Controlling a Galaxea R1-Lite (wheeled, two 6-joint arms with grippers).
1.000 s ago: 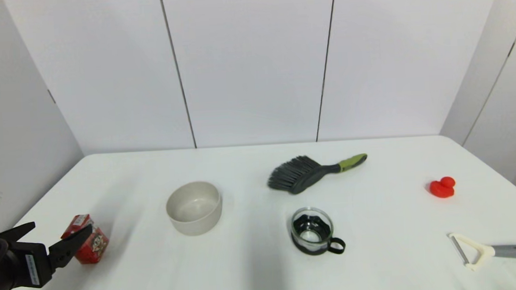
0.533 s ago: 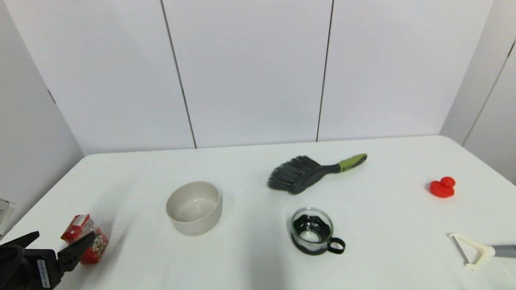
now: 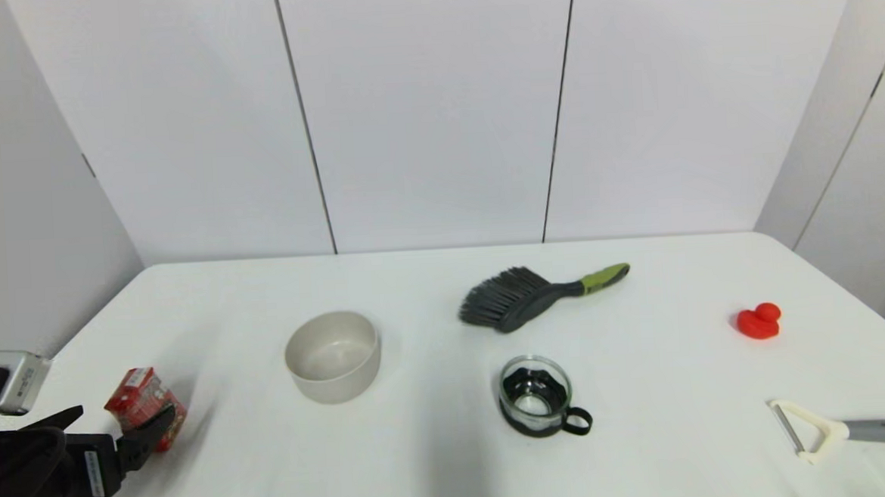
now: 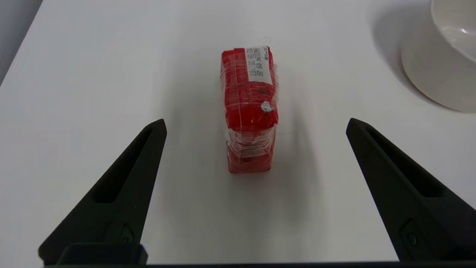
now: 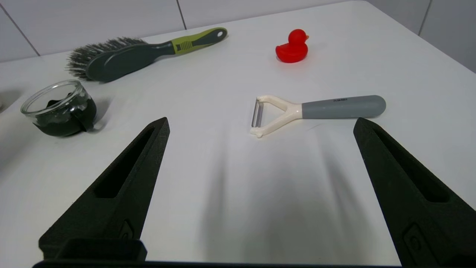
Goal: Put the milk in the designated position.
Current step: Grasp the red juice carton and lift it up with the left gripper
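Milk (image 3: pixel 142 407) stands upright near the table's left edge, at the same spot as in the two earlier head pictures, its white dated label on top showing in the left wrist view (image 4: pixel 256 65). What has changed is the left gripper (image 3: pixel 115 426): over the last second it has edged slightly toward the carton and sunk lower in the head view, and its fingers remain spread wide with nothing between them; the wrist view (image 4: pixel 254 126) shows the carton centred ahead of the two tips, touching neither. To the carton's left only a narrow strip of white table (image 3: pixel 424 469) runs before the edge; to its right lies bare tabletop up to the bowl (image 3: pixel 333 355), which stands well apart. Beyond the bowl sit the glass cup (image 3: pixel 537 395) and the brush (image 3: pixel 536 296), and far right the red duck (image 3: pixel 758 321) and the peeler (image 3: pixel 838 428), none of them shifted. A wide bare stretch lies along the near side between carton and cup. The right gripper (image 5: pixel 258 124), unseen from the head, hangs with fingers apart and empty above the table, just short of the peeler.
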